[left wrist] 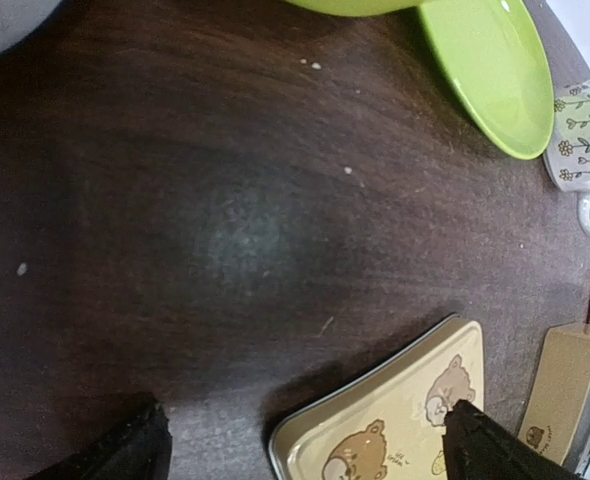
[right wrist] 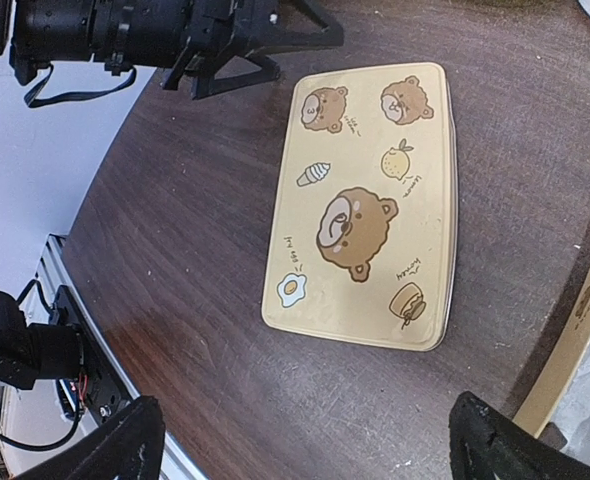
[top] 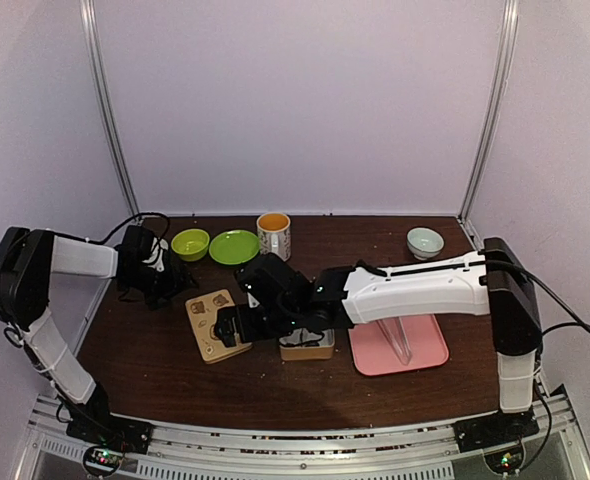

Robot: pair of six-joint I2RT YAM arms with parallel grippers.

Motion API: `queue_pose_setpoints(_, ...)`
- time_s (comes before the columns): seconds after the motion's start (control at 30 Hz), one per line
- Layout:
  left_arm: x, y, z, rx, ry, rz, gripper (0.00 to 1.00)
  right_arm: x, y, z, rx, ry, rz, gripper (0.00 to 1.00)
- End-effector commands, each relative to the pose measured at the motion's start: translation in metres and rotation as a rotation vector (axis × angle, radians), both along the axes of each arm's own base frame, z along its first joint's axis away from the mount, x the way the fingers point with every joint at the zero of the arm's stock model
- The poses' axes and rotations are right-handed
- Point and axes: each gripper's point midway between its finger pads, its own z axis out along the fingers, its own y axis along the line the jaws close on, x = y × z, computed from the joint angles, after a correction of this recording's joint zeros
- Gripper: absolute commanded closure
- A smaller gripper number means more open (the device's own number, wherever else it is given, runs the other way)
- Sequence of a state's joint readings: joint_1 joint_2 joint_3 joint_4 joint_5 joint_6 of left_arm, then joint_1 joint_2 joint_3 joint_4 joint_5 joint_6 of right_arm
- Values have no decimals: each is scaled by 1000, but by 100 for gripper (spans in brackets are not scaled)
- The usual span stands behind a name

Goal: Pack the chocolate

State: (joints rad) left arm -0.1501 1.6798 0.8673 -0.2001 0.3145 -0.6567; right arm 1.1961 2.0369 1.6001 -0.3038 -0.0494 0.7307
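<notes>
No chocolate shows in any view. A tan tin lid with bear prints (top: 211, 322) lies flat on the dark table, left of centre. My right gripper (top: 229, 327) hovers open well above the table, near the lid. In the right wrist view the lid (right wrist: 365, 205) lies beyond the open right gripper (right wrist: 310, 445), with bare table between the fingertips (right wrist: 115, 445). My left gripper (top: 165, 275) stands open behind and left of the lid; its wrist view shows the lid's corner (left wrist: 405, 420) near one fingertip (left wrist: 485, 450). Neither gripper holds anything.
A tan box (top: 307, 347) sits right of the lid, mostly under the right arm. A pink tray (top: 430, 350) carries pale tongs (top: 403, 340). Along the back stand a green bowl (top: 190, 243), a green plate (top: 233, 246), a mug (top: 274, 236) and a pale bowl (top: 425, 241).
</notes>
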Motion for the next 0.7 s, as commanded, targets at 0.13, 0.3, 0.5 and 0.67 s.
queue_pose_setpoints(0.13, -3, -39, -19, -80, 54, -129, 2, -23, 12, -1, 67, 16, 112, 0)
queue_pose_setpoints(0.3, -8, -60, -25, -163, 50, -279, 7, -37, 4, -1, 74, -23, 160, 0)
queue_pose_setpoints(0.5, -30, -66, -38, -153, 103, -331, 10, -45, -15, -11, 45, -13, 149, 0)
queue_pose_setpoints(0.67, -61, -75, -43, -141, 143, -347, 10, -54, -37, -25, 19, 96, 76, 0)
